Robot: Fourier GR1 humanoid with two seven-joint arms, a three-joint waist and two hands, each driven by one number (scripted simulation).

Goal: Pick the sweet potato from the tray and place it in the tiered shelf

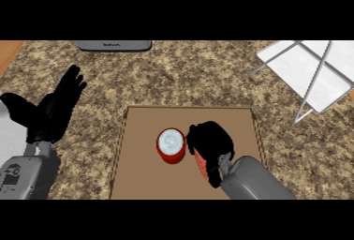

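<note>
A brown tray [138, 178] lies in the middle of the speckled counter. My right hand [210, 139] is over the tray's right half, fingers curled down round the reddish sweet potato [200, 165]. Only a strip of the sweet potato shows at the hand's left edge. The white tiered shelf [311, 70] with grey wire legs stands at the upper right, well away from the hand. At the left edge, off the tray, my left hand [52, 115] rests open with its fingers up.
A short red cylinder with a white top [171, 145] stands on the tray just left of my right hand. A grey appliance [114, 45] sits at the counter's far edge. Bare wood shows at the top left corner [8, 51].
</note>
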